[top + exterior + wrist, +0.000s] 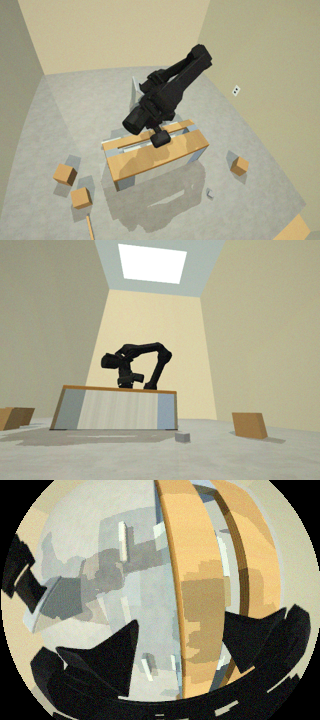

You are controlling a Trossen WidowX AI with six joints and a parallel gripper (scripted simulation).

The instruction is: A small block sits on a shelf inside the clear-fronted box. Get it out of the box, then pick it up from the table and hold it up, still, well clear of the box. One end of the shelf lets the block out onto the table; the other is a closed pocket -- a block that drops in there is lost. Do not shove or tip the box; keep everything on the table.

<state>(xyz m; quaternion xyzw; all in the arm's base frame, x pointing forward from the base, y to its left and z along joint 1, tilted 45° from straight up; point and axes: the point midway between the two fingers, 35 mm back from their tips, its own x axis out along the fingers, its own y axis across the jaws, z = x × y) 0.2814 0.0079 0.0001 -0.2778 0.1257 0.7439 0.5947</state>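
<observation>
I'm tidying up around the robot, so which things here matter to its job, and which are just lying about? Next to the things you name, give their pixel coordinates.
For the job:
- clear-fronted box (160,157) (117,409)
- gripper (174,618)

Just lying about, apparently:
- three wooden blocks
- small grey block (210,194) (182,437)
- thin wooden strip (90,227)

Two plain orange-tan cubes (65,174) (19,418) sit near the table's left edge; a third orange-tan cube (239,165) (248,425) rests nearer the right edge.
</observation>
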